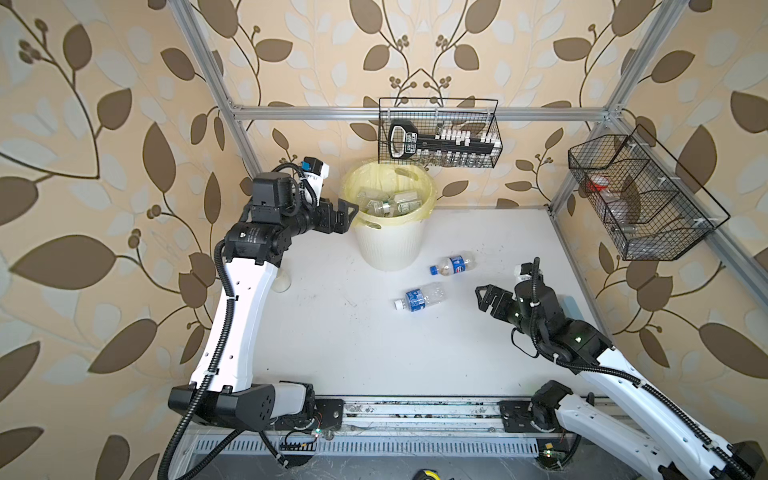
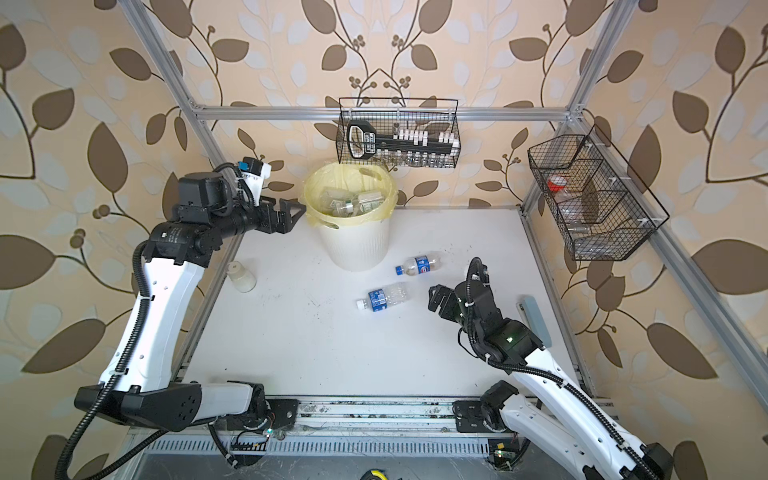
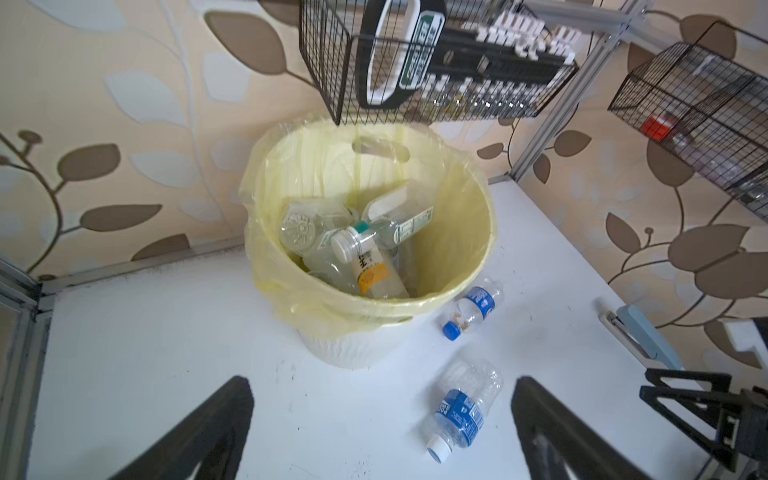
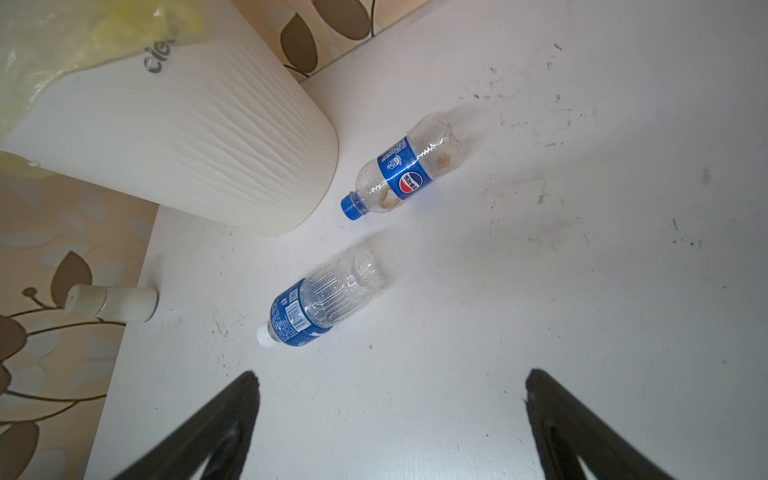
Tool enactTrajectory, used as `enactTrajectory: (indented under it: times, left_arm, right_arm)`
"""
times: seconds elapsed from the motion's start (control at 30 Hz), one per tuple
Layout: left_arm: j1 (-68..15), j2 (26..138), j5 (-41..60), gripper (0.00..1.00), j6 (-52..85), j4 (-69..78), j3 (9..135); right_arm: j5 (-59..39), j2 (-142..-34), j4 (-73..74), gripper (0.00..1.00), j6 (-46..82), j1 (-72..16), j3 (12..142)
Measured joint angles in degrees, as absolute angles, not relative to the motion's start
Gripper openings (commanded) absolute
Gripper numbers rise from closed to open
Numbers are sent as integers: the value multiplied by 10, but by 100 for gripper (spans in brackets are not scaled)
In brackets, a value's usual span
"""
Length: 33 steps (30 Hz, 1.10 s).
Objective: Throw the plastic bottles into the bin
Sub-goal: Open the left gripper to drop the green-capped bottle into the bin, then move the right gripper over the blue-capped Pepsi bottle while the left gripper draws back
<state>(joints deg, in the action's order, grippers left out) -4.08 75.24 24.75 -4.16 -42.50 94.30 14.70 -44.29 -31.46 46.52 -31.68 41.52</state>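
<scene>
Bin [image 1: 388,245] [image 4: 187,137]: round, cream-white ribbed plastic narrowing toward the foot, lined with a thin pale yellow bag folded over the rim, standing at the back of the scuffed white table [image 1: 353,353]. Grey lettering [image 4: 160,58] on its wall is only partly legible.

Discarded bottles [image 3: 365,257] lie heaped inside the bin. One has a white cap and an orange-and-white label with Chinese characters, and another has a green-and-white label.

Two clear, crumpled bottles lie on their sides on the table, just in front of the bin and apart from each other. The Pepsi bottle [image 1: 453,264] [image 4: 405,170] has a blue cap and a blue label with a red-white-blue roundel. The white-capped bottle [image 1: 422,297] [image 4: 316,307] has a blue label with a barcode.

Left gripper [image 1: 348,216]: elbow raised, forearm roughly level, claw at rim height just beside the bin's left edge, jaws spread wide with nothing between them.

Right gripper [image 1: 484,297]: arm low over the table, claw pointing toward the two fallen bottles but clear of both, jaws likewise spread and empty.

Opaque off-white jar [image 2: 243,278]: at the table's left edge.
</scene>
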Motion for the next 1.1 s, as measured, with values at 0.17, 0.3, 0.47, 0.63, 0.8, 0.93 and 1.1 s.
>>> enactTrajectory:
  times: [0.17, 0.3, 0.47, 0.63, 0.8, 0.93, 1.1]
  left_arm:
    - [-41, 733, 263, 99, -70, -444, 879]
    - [-41, 694, 314, 99, -92, -456, 814]
    - [-41, 675, 360, 99, -119, -491, 761]
    - [-41, 668, 356, 99, -152, -525, 715]
    - [-41, 619, 349, 99, -171, -529, 645]
    - [-41, 581, 339, 99, -181, -524, 615]
    - [-41, 573, 339, 99, -183, -515, 588]
  right_arm:
    - [153, -442, -323, 100, 485, -317, 415]
    - [178, -444, -351, 100, 526, -317, 415]
    - [197, -457, -393, 100, 574, -317, 423]
    - [200, -460, -411, 100, 601, -317, 432]
    - [197, -485, -414, 100, 607, -317, 437]
    - [191, -518, -405, 100, 613, -317, 448]
    - [179, -564, -387, 100, 628, -316, 472]
